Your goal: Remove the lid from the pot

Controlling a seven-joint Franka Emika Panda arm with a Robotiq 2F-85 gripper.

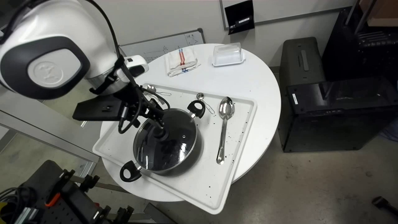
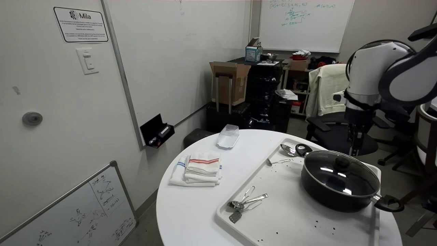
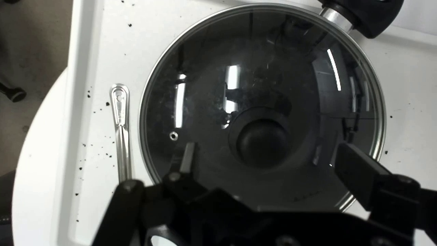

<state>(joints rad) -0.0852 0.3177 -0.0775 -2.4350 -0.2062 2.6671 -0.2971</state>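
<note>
Under the pot (image 2: 327,195) we see a round white table (image 1: 261,82) and a rimmed, dark-specked tray (image 1: 200,186). The black, loop-handled pot wears its metal-rimmed glass lid (image 1: 175,144). Over the pot hangs our gripper (image 3: 266,147), its fingers (image 3: 356,172) spread apart. Well apart from the pot we find folded cloths (image 2: 203,169) with coloured stripes and a clear-topped white dish (image 1: 228,56); near the pot, a shiny metal spoon (image 1: 226,110) and smaller metal utensils (image 2: 237,205); on the pot's lid, a round dark knob (image 2: 342,163)
</note>
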